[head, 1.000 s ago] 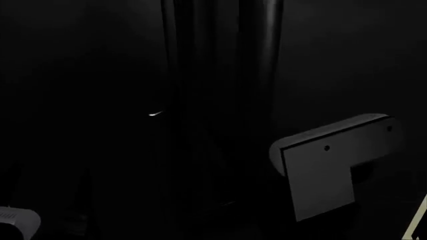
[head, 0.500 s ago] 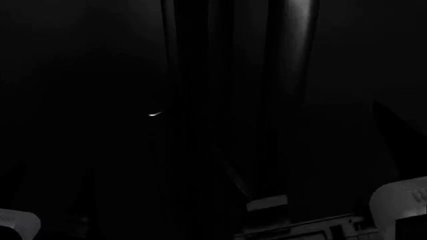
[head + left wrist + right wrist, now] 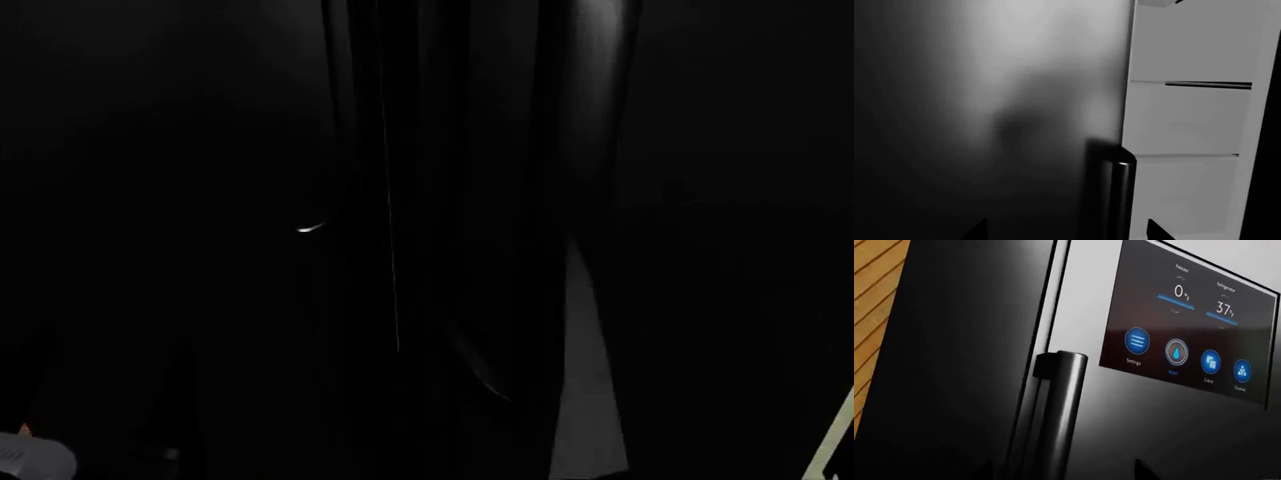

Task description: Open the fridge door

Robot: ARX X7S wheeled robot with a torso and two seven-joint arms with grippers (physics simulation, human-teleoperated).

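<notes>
1. The tall flat matte-black fridge door [image 3: 987,115] fills most of the left wrist view, very close to the camera. Its long vertical black bar handle [image 3: 1119,200] stands at the door edge, and beside it I see the pale grey shelved interior [image 3: 1194,120], so the door seems already open a little.
2. In the right wrist view another black bar handle [image 3: 1057,415] rises in front of a dark touch display panel [image 3: 1187,320] with blue icons; a strip of orange wooden slat wall [image 3: 874,295] is at the side.
3. Neither hand shows its fingers clearly, only dark tips at the picture borders. I cannot tell how far they are open, or if they hold anything.
4. The head view is nearly all black, so the operator works almost blind there. This is the main risk, I think.
5. A hand may close beside the handle and not around it, or push the door shut again.
6. The right arm is near the display; a wrong move could strike it, or pull the other door.
</notes>
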